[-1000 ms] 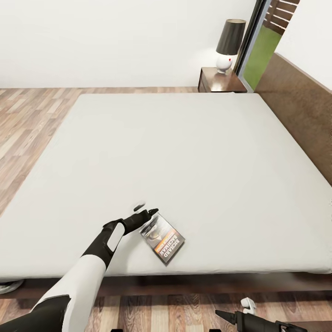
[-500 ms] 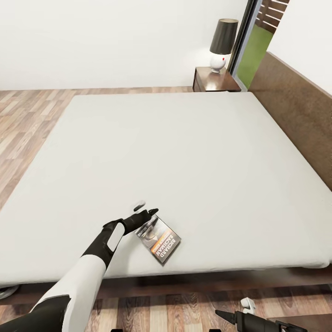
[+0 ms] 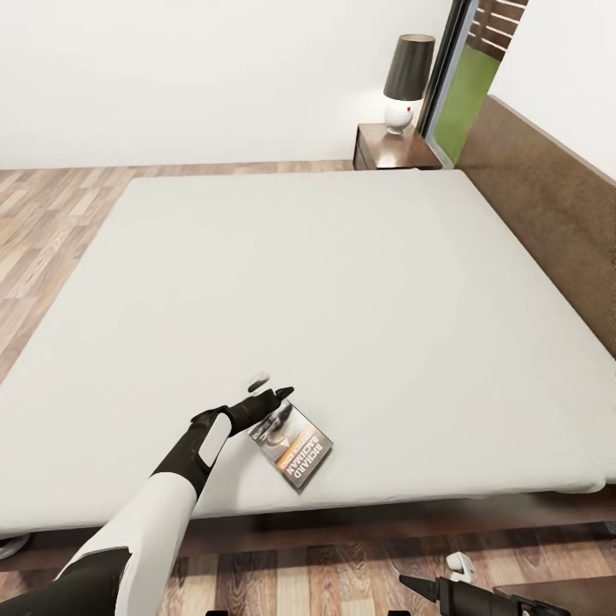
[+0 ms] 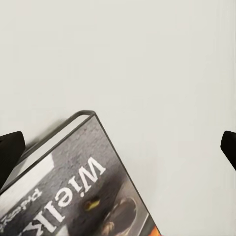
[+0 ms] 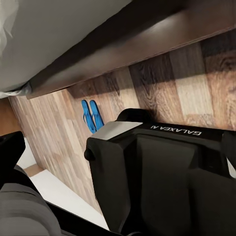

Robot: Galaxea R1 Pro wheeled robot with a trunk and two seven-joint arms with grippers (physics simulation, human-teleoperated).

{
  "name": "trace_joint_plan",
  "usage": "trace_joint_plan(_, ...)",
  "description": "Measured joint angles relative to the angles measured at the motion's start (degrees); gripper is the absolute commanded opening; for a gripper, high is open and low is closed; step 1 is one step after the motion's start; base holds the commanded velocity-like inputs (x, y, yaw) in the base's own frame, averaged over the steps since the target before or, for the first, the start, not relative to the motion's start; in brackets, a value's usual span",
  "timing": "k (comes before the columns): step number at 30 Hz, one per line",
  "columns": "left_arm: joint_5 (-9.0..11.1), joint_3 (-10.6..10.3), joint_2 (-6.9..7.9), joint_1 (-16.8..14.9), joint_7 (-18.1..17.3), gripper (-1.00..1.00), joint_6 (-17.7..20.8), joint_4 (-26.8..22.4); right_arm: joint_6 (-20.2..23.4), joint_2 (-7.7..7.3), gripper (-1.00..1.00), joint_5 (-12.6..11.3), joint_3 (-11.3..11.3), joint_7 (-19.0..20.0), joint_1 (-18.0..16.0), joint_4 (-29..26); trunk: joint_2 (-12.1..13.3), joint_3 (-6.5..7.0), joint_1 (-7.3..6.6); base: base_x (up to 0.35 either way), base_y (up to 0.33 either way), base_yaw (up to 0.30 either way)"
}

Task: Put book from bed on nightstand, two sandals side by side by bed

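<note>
Trouble here is mostly about grip: your left gripper point(image 3: 272, 393) sits right at the far corner of the book point(image 3: 291, 446), which lies flat on the bed point(image 3: 359, 282) near its front edge, and the wrist view shows the fingers spread wide, one fingertip point(image 4: 11, 152) by the book's edge and the other well off over bare mattress. Close like that and you'd probably pinch just a corner, so the thin paperback could swivel, slide away, or flop out on the way to a nightstand point(image 3: 395, 147), one of which is way off at the far side by the headboard, the other close by at the near right. Sandals point(image 5: 91, 116) lie together on the floor beside the bed. Right gripper point(image 3: 412, 584) hangs low; can't tell its jaws.
</note>
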Motion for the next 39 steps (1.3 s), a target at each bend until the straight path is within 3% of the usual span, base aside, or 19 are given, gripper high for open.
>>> trace_joint_plan(39,0.0,0.0,0.0,0.0,0.0,1.0,0.0,0.04,0.0,0.0,1.0,-0.01,0.0,0.0,0.01,0.0,0.0,0.08,0.01,-0.006,0.0,-0.027)
